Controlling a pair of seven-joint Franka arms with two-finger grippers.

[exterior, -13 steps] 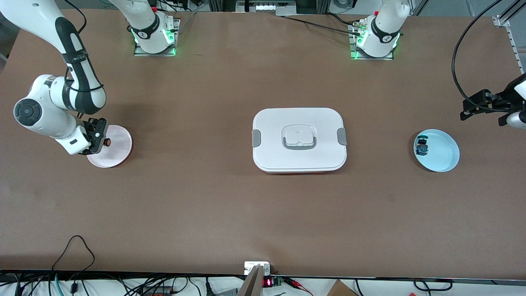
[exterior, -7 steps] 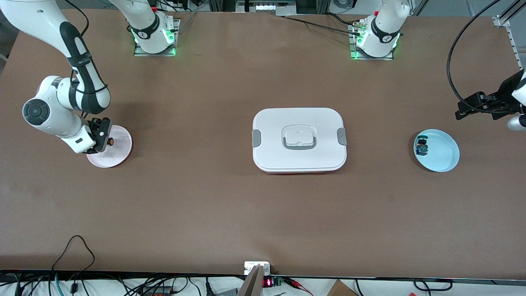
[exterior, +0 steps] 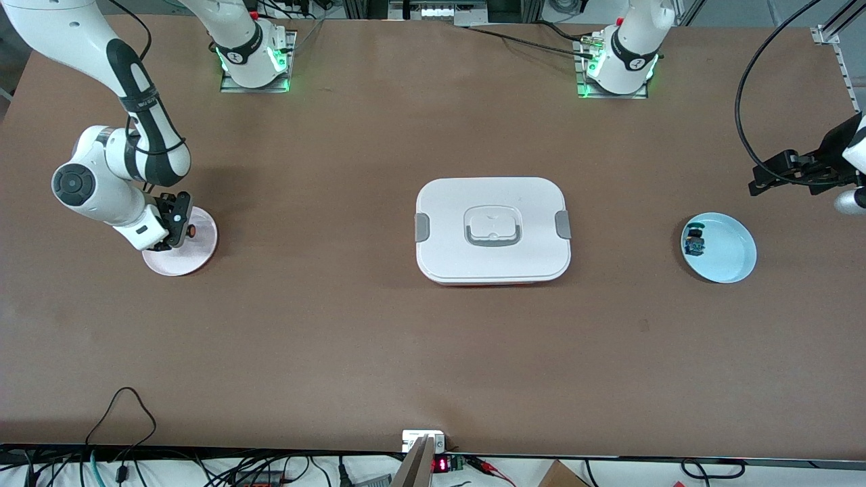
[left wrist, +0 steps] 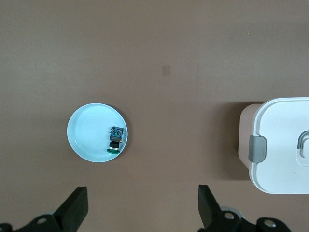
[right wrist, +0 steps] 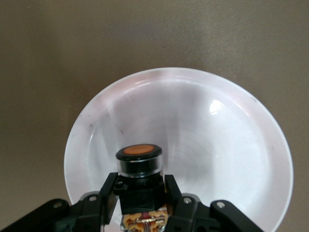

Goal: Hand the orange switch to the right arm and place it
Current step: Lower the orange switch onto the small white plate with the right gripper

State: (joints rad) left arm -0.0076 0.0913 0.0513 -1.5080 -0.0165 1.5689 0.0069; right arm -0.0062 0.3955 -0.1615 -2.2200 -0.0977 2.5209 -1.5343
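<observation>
My right gripper is shut on the orange switch and holds it low over the pink plate at the right arm's end of the table. In the right wrist view the switch sits between the fingers with its orange cap pointing out over the plate. My left gripper is open and empty, up over the table at the left arm's end. In the left wrist view its fingers stand wide apart.
A white lidded box with grey latches sits mid-table and shows in the left wrist view. A light blue plate holds a blue-green switch near the left arm's end; both show in the left wrist view.
My right gripper has moved with the orange switch toward the middle of the pink plate. My left gripper shifted slightly between the first two frames, then held still.
</observation>
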